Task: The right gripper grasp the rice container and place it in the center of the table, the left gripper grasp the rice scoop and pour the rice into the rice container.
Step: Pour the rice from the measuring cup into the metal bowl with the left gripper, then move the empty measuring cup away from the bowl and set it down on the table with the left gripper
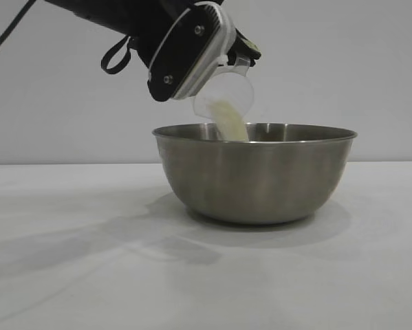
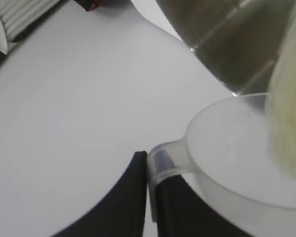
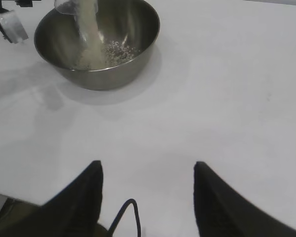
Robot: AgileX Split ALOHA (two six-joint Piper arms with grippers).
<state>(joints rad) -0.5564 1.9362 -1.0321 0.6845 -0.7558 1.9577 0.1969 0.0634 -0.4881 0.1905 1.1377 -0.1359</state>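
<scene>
The steel rice container (image 1: pixel 255 172) stands on the white table (image 1: pixel 68 261). My left gripper (image 1: pixel 241 56) is shut on the handle of the translucent rice scoop (image 1: pixel 226 100) and holds it tilted over the container's left rim. Rice (image 1: pixel 233 124) streams from the scoop into the bowl. In the left wrist view the fingers (image 2: pixel 133 197) pinch the scoop's handle (image 2: pixel 162 165), and rice (image 2: pixel 288 123) runs out into the container (image 2: pixel 236 39). In the right wrist view my right gripper (image 3: pixel 147 170) is open and empty, well back from the container (image 3: pixel 101 42), where rice (image 3: pixel 91 49) heaps.
The table's near edge shows in the right wrist view (image 3: pixel 4 197). A grey ribbed object (image 2: pixel 14 19) lies at the table's far side in the left wrist view.
</scene>
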